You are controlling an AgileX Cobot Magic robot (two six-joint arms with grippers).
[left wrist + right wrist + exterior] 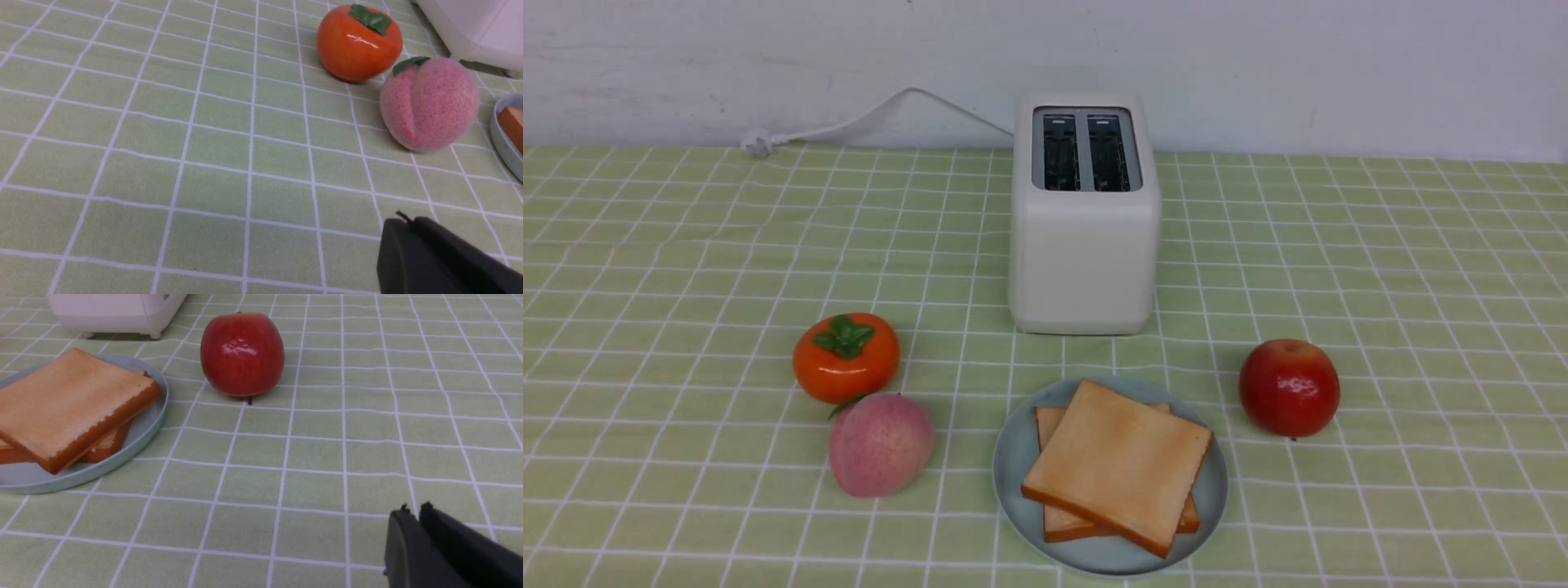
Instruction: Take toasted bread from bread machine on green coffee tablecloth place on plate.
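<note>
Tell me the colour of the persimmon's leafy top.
Green leafy top on the orange persimmon; it shows best in the front view.

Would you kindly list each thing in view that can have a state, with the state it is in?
Toaster: upright, both slots empty.
Plate: flat on the cloth, loaded with toast.
Upper toast slice: toasted, askew on the lower one.
Lower toast slice: toasted, partly covered.
Tablecloth: spread out, slightly creased.
Left gripper: shut, holding nothing.
Right gripper: holding nothing.
</note>
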